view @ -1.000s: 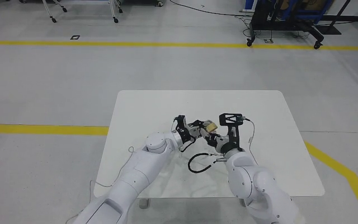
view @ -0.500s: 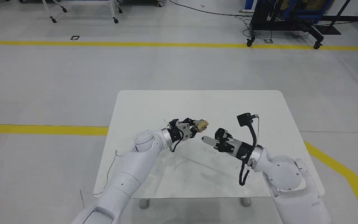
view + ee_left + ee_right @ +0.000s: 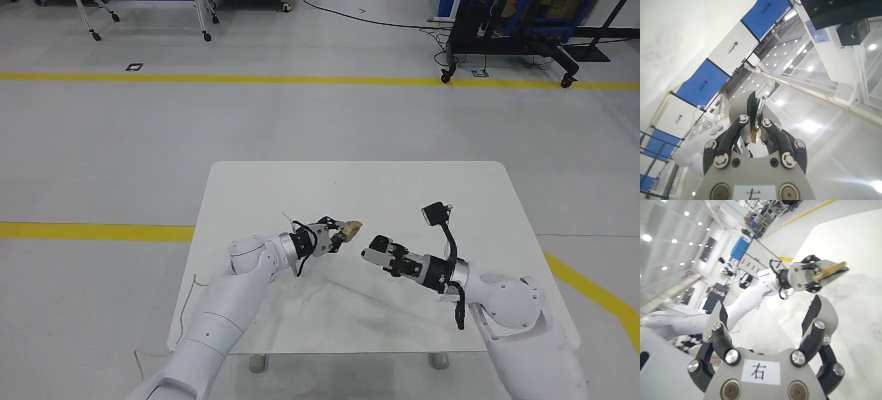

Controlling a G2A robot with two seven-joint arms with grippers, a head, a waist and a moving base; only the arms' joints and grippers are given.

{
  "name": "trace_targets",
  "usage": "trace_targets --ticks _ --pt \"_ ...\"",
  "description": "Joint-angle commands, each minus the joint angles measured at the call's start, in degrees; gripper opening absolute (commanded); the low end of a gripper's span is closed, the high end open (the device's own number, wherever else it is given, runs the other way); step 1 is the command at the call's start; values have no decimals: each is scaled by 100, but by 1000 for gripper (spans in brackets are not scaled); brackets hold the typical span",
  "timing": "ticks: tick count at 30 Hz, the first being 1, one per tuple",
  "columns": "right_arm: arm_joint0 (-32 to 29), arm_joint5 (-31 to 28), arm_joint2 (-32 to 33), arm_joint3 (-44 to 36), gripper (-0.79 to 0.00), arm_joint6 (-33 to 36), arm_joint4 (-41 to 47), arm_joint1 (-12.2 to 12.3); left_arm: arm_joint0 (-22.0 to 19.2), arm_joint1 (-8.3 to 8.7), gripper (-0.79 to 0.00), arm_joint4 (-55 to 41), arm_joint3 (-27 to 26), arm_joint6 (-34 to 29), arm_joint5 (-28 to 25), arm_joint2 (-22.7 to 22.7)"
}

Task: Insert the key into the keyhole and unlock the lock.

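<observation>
Clamps one brass lock [image 3: 755, 135] in left gripper [image 3: 758, 103], mostly hidden by fingers [image 3: 735, 111]; holds right gripper [image 3: 768, 303] spread wide apart

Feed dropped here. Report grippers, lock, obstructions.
Left gripper shut on lock, held above table. Right gripper open, empty, facing it across a gap. Nothing between them.

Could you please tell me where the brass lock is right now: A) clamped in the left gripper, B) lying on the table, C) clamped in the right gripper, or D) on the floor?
A: the left gripper is shut on the lock, while the right gripper stands open with nothing between its fingers.
</observation>
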Motion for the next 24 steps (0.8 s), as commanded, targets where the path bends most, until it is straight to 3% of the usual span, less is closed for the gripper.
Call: trace_targets --ticks 1,8,12,24 --pt "215 -118 -47 289 -785 281 702 5 -43 26 -785 -122 72 31 553 -64" --pt "750 -1 -403 929 -785 563 1216 2 -27 83 -785 -266 -52 -193 835 -71" --pt "991 43 -593 1221 -785 510 1325 -11 7 114 -785 -197 -139 -233 667 -46" --pt "1137 740 -789 1274 -785 177 363 60 157 190 -785 -278 -417 -225 301 -90"
